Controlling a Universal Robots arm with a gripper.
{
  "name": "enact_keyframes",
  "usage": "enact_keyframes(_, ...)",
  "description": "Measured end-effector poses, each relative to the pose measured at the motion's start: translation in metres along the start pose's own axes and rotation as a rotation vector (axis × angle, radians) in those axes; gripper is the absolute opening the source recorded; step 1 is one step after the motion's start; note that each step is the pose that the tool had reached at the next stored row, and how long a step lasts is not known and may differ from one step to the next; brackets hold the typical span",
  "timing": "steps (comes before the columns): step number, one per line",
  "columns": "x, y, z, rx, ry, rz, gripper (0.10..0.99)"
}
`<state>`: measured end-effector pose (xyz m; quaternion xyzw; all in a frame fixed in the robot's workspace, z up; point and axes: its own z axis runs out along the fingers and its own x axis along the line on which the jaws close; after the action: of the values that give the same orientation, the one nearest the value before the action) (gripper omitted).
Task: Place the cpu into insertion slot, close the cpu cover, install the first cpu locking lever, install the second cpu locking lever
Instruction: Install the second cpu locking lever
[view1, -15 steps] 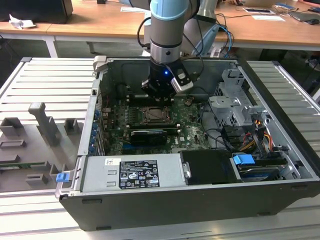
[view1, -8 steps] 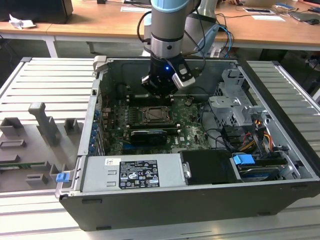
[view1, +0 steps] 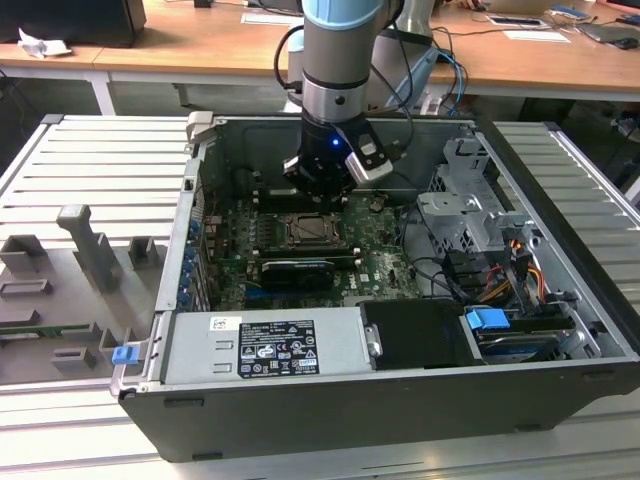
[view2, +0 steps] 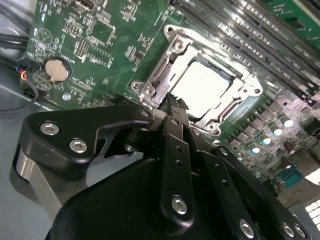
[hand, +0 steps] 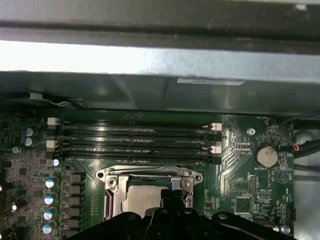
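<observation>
My fingers (view2: 176, 107) are pressed together, tips closed on nothing, poised at the far rim of the insertion slot (view2: 200, 85). The cpu (view2: 204, 89) already lies flat in the recess, its pale silver face bright under the light; the cpu cover (view2: 165, 60) appears folded down around it, the window framing the chip, though I cannot tell whether it is fully seated.

Judgement: the work in hand is at the cover or a locking lever. To do it well I should bear down squarely, keep the closed tips on metal only, and avoid sliding onto the chip face or the green motherboard (view2: 115, 45).

Materials: fingers matte black with ribbed tips and bolted links; cover thin stamped steel, glossy, with screw bosses at the corners. Beside the socket run long narrow black memory slots (hand: 135, 140). The grey steel computer case (view1: 400, 400) sits on a slatted bench (view1: 90, 170).
</observation>
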<state>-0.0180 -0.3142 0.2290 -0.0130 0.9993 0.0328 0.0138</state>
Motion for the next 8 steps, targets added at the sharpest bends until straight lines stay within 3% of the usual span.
enact_keyframes(4, 0.0001, -0.0032, -0.0012, 0.0, 0.0001, 0.0, 0.106)
enact_keyframes(8, -0.0002, -0.003, -0.0103, 0.0, 0.0, 0.0, 0.106)
